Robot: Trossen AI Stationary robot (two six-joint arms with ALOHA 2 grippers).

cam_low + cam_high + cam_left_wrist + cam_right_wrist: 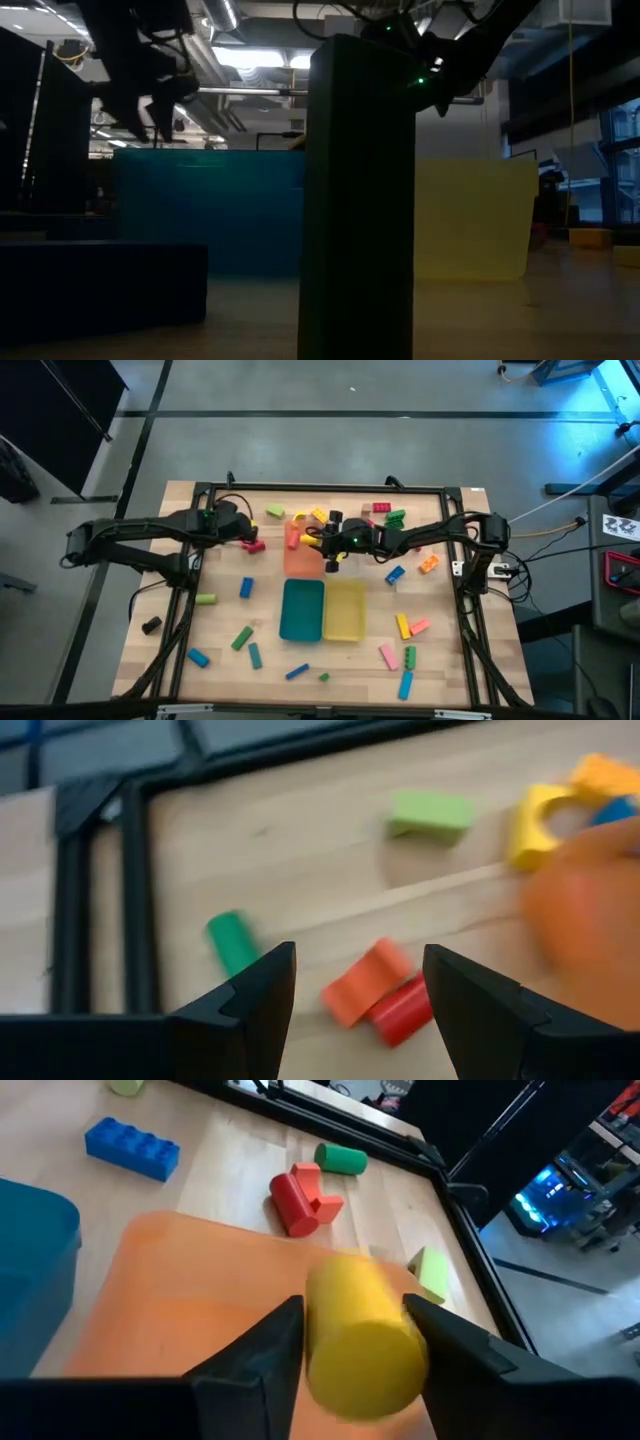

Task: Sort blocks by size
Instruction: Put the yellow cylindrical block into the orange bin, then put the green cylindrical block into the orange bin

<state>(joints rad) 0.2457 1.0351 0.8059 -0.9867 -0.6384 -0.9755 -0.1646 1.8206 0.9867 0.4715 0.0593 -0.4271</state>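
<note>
From down low I can hardly see a thing. A tall dark block point(360, 200) stands right in front of that camera and hides the middle. Behind it I only make out the teal tray point(210, 215) and the yellow tray point(475, 215) as big see-through walls.

My right pincer point(350, 1330) hangs over the orange tray point(190, 1295). A fat yellow roll point(362, 1335), smooth and round, sits between its two dark fingers. It looks blurry, and I cannot tell if the fingers grip it or have let it go. From above, that roll shows at the pincer's tip.

Just past the tray lie a red roll point(290, 1207) touching a red arch piece point(318, 1190), a small green roll point(341, 1158), a blue brick point(132, 1148) with studs on top and a pale green block point(431, 1271).

My left pincer point(355, 995) is half open and holds nothing. It hovers near the back left of the wooden worktop point(230, 620), with the arm stretched in from the left side. Beyond its fingers I see an orange wavy piece point(365, 982) touching a red roll point(402, 1011). A green roll point(233, 941) lies near the black frame point(135, 900).

More blocks lie spread over the worktop, like a pink bar point(387, 655) and a blue bar point(405, 684) at the front right.
</note>
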